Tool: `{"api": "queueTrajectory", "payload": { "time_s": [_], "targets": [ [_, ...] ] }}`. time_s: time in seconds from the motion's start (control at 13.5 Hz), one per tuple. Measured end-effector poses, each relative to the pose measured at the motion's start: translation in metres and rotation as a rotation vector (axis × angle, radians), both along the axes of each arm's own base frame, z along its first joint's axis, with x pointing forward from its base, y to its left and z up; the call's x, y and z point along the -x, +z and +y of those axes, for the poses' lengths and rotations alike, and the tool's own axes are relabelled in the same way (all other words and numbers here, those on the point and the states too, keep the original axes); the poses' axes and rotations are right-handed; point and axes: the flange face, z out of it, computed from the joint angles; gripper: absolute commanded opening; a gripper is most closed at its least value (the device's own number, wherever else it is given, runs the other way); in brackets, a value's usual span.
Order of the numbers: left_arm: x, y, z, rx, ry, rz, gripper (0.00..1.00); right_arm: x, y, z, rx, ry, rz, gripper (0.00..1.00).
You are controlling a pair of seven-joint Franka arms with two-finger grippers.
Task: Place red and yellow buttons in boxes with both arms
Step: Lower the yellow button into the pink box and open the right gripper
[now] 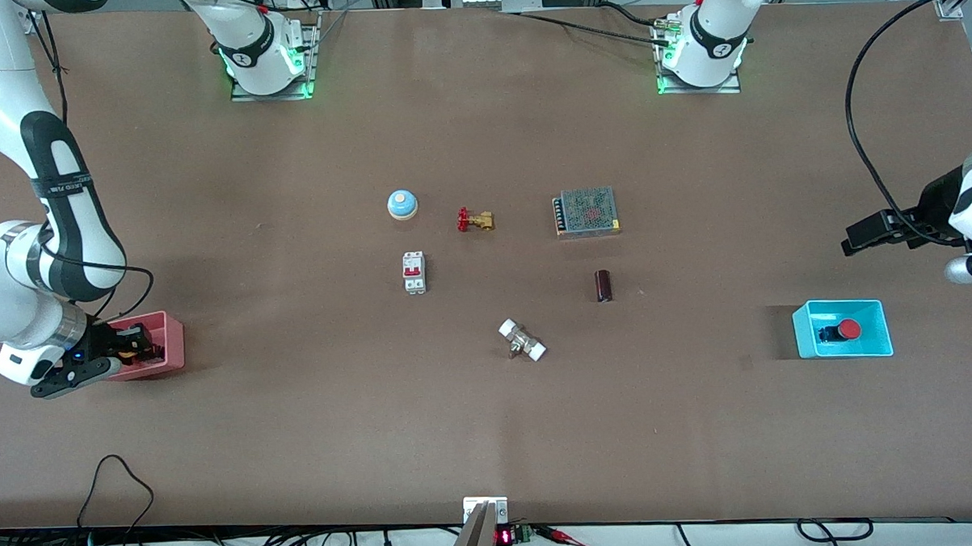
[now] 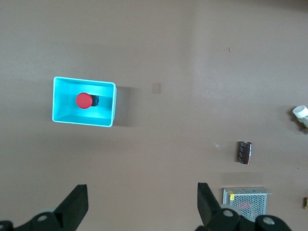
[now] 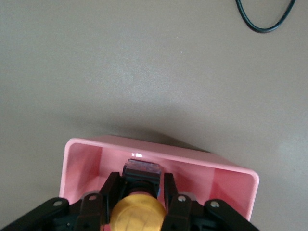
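My right gripper (image 1: 133, 343) is down inside the pink-red box (image 1: 170, 349) at the right arm's end of the table. It is letting go of the yellow button (image 3: 137, 212); its opening fingers (image 3: 109, 188) are either side of the button's dark body, with the cap facing the wrist camera, inside the pink box (image 3: 231, 169). The red button (image 1: 848, 330) lies in the cyan box (image 1: 803, 331) at the left arm's end. My left gripper (image 1: 855, 241) is open and empty in the air, over bare table beside the cyan box (image 2: 58, 102) with the red button (image 2: 83, 100).
Mid-table lie a pale blue dome (image 1: 402, 204), a brass valve with a red handle (image 1: 475, 220), a metal power supply (image 1: 586, 212), a white breaker (image 1: 414, 272), a dark cylinder (image 1: 604, 286) and a white fitting (image 1: 522, 340). A black cable hangs by the left arm.
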Motion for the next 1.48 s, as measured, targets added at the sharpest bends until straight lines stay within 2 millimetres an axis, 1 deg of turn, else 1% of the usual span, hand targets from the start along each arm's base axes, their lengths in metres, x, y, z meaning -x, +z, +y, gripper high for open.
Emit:
{"api": "queueTrajectory", "payload": {
  "time_s": [0.15, 0.3, 0.44, 0.59, 0.66, 0.96, 1.11, 1.26, 1.4, 1.48],
  "targets": [
    [0.001, 0.001, 0.003, 0.000, 0.004, 0.000, 1.00, 0.000, -0.003, 0.000, -0.001, 0.000, 0.003, 0.47],
    [0.001, 0.002, 0.006, -0.001, 0.010, -0.001, 1.00, 0.000, -0.003, 0.000, -0.001, 0.000, 0.003, 0.49],
    [0.001, 0.002, 0.006, -0.001, 0.010, -0.002, 1.00, 0.000, -0.003, 0.000, -0.001, 0.000, 0.003, 0.60],
    [0.001, 0.003, 0.008, -0.002, 0.013, -0.004, 1.00, 0.000, -0.004, 0.000, -0.001, 0.000, 0.004, 0.68],
    [0.001, 0.004, 0.009, -0.002, 0.014, -0.005, 1.00, 0.001, -0.005, 0.000, -0.002, 0.000, 0.005, 0.78],
    [0.001, 0.004, 0.010, -0.002, 0.016, -0.004, 1.00, 0.001, -0.006, 0.000, -0.002, -0.001, 0.006, 0.82],
    [0.001, 0.004, 0.007, -0.001, 0.010, -0.003, 1.00, 0.000, -0.005, 0.000, -0.001, -0.001, 0.003, 0.82],
    [0.002, 0.004, 0.004, 0.000, 0.005, 0.001, 1.00, -0.002, 0.001, -0.001, 0.002, -0.002, -0.009, 0.82],
    [0.003, 0.005, 0.003, 0.000, 0.004, 0.004, 1.00, -0.005, 0.017, -0.002, 0.005, -0.001, -0.020, 0.84],
    [0.004, 0.006, 0.003, 0.000, 0.004, 0.005, 1.00, -0.005, 0.027, -0.001, 0.005, 0.000, -0.014, 0.92]
  ]
}}
